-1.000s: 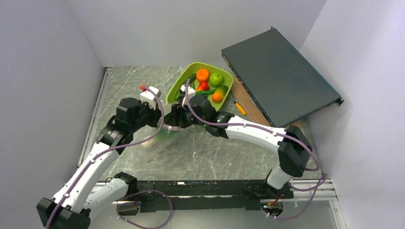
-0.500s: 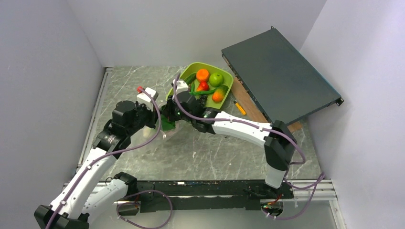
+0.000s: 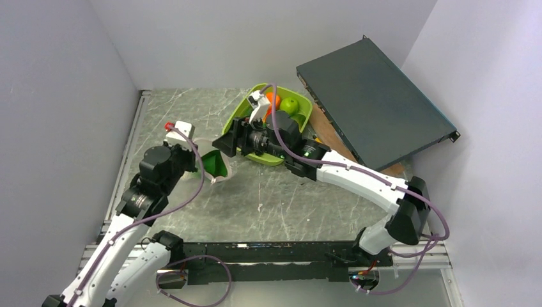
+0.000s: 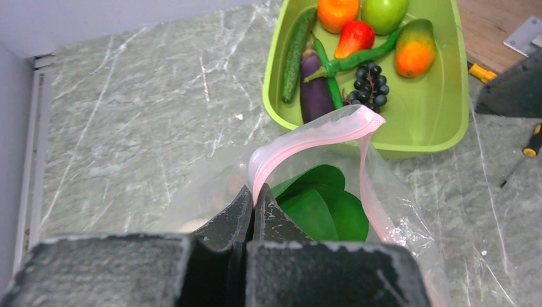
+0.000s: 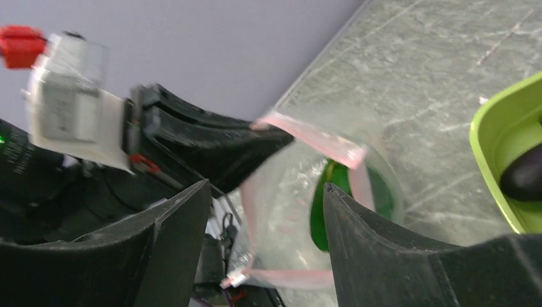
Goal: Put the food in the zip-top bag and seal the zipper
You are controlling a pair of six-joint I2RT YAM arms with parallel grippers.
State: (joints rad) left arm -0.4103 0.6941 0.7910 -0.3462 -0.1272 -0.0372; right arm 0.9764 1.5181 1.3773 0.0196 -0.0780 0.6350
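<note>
While the left end effector (image 3: pixel 195 160) holds the clear crinkly plastic zip-top bag (image 3: pixel 216 165) by its mouth above the grey marbled counter (image 3: pixel 268 198) in the overhead view, the right end effector (image 3: pixel 225 142) hangs just beyond the bag, fingers spread and nothing between them. The lime-green plastic tray (image 3: pixel 301 121) lies behind it and to its right, with the round orange toy fruit (image 3: pixel 273 98) and green toy apple (image 3: pixel 290 105) at the tray's far end. From the left wrist, that end effector's jaws are pressed together on the pale pink zipper strip (image 4: pixel 319 131), pinching one lip so the mouth gapes away from them toward the tray. A broad green toy piece (image 4: pixel 319 208) already lies inside the bag. The slim green cucumber (image 4: pixel 295 54), purple eggplant (image 4: pixel 314 89) and dark grapes (image 4: pixel 369 86) sit in the tray just past the mouth, the two long pieces pointing away from the jaws. From the right wrist, the open mouth sits dead ahead between the spread fingers (image 5: pixel 172 249), and the tray edges in at the right. I judge the right arm the nearer one for the next piece: it must swing back to its right, then come in along this same line.
</note>
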